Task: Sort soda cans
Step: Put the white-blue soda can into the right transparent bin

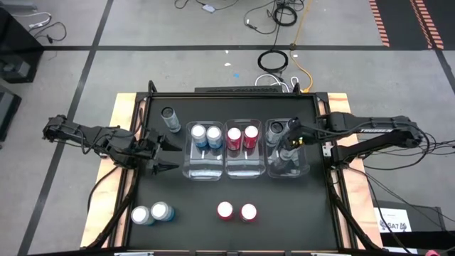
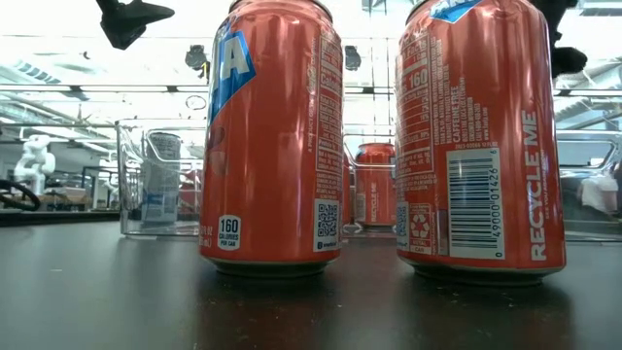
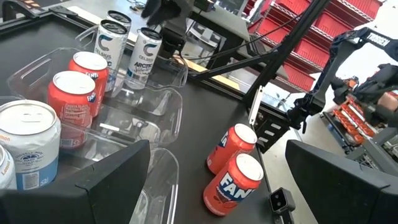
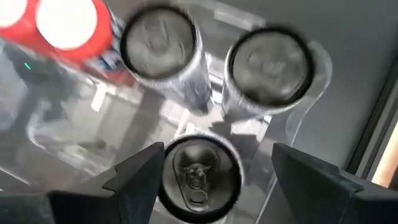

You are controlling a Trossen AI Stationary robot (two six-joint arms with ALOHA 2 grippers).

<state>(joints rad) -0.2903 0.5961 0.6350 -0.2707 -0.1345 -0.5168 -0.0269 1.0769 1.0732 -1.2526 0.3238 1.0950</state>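
Three clear bins stand in a row mid-table. The left bin holds two light blue cans (image 1: pixel 205 135), the middle bin two red cans (image 1: pixel 242 136), and the right bin dark cans (image 4: pixel 160 46). My right gripper (image 1: pixel 288 142) hovers over the right bin, open. In the right wrist view its fingers (image 4: pixel 134 177) stand on either side of an upright dark can's top (image 4: pixel 199 171), with a gap on one side. My left gripper (image 1: pixel 165 151) is open and empty, left of the bins. A dark can (image 1: pixel 170 119), two light blue cans (image 1: pixel 151 213) and two red cans (image 1: pixel 237 211) stand on the table.
The loose red pair (image 2: pixel 272 136) fills the low view near the table's front edge. The lone dark can stands near the far left corner. The table has a raised black rim (image 1: pixel 124 107). Bare dark tabletop lies between the bins and the near cans. Cables and shelving lie beyond the table.
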